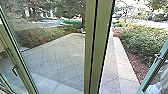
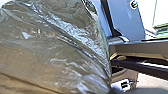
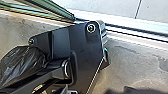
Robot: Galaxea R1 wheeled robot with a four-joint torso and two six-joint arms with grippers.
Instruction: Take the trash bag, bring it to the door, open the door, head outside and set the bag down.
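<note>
The trash bag (image 2: 53, 50), shiny, dark and partly see-through, bulges large and close in the left wrist view, beside robot parts. In the right wrist view a black, crinkled part of the bag (image 3: 21, 65) shows beyond the robot's dark plate. Whether either gripper is shut on it, I cannot tell. In the head view the glass door (image 1: 155, 68) with a green frame stands at the right, its handle (image 1: 157, 57) near the frame edge. Between that door and the thick green post (image 1: 96, 47) lies a gap with the paved yard beyond.
Another green frame (image 1: 18, 53) with a dark handle rises at the left. Outside are grey paving (image 1: 57, 60), a pale paved strip (image 1: 123, 67), bushes (image 1: 145, 42) and trees. The right wrist view shows a floor (image 3: 135, 65) and a pale threshold strip (image 3: 132, 35).
</note>
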